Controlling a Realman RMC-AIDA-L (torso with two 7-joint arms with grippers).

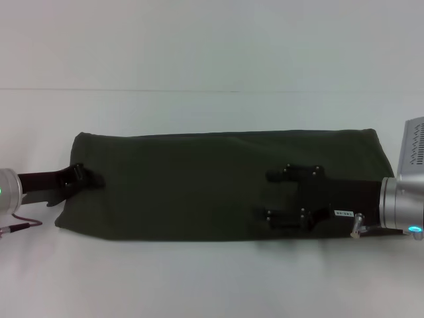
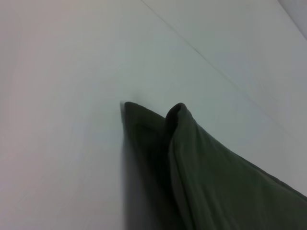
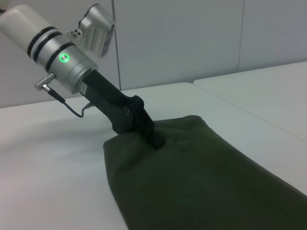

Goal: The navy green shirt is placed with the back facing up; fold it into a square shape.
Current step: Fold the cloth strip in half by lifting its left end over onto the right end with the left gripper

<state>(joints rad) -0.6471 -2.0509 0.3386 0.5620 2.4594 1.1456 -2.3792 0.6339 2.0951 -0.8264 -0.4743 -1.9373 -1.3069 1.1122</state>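
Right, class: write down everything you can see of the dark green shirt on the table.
The dark olive-green cloth shirt lies flat on the white table, already folded into a long plain band running left to right, no lettering or sleeves showing. The cloth looks soft and matte, with layered, hemmed edges at its left end. The left claw presses on that end's edge, bunching it slightly. The right claw hangs open over the right half; whether it touches is unclear.

Olive green shirt [image 1: 199, 182]: matt woven-looking cloth, soft, stitched seam along edge in left wrist view. Table [image 1: 199, 59]: smooth white, faint sheen. Left gripper [image 1: 89, 177]: matt black plastic-looking fingers, wrist behind is brushed silver metal, satin. Right gripper [image 1: 268, 195]: same matt black, silver metal cuff, right of head frame
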